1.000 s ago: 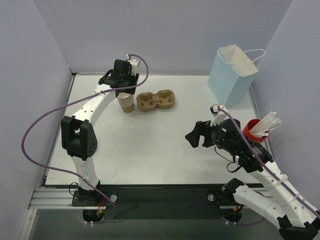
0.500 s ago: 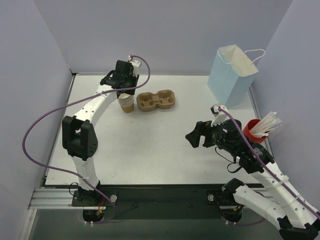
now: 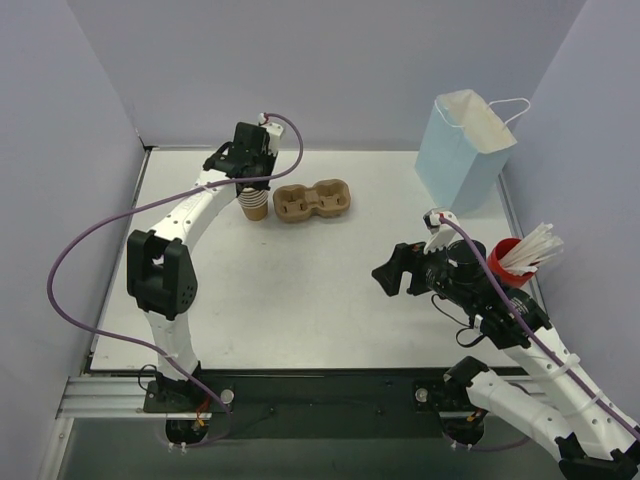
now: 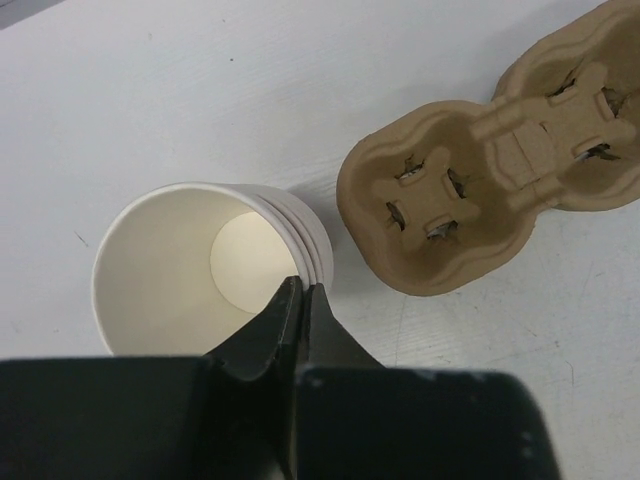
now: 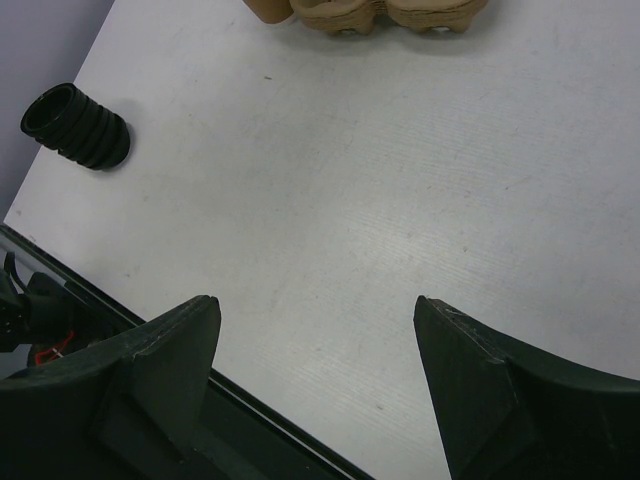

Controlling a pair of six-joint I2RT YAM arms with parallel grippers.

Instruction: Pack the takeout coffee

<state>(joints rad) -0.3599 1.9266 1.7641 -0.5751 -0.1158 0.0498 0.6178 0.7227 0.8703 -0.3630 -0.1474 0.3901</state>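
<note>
No lidded coffee cup is in view. A stack of lidless tan cups (image 3: 255, 207) with cream insides (image 4: 170, 270) stands at the back left. The brown two-cup pulp tray (image 3: 313, 200) lies right beside it with both hollows empty, and shows in the left wrist view (image 4: 480, 190). My left gripper (image 3: 252, 185) is above the stack. It is shut on the near right rim of the top cup (image 4: 301, 288), one finger inside and one outside. My right gripper (image 3: 385, 275) is open and empty above bare table (image 5: 315, 330).
A light blue paper bag (image 3: 465, 150) stands open at the back right. A red cup (image 3: 505, 258) of white straws (image 3: 538, 244) stands at the right edge behind my right arm. A black ribbed cylinder (image 5: 75, 125), like stacked lids on their side, lies near the table's left front.
My left gripper has barely moved over the cup stack. The right arm has barely moved.
</note>
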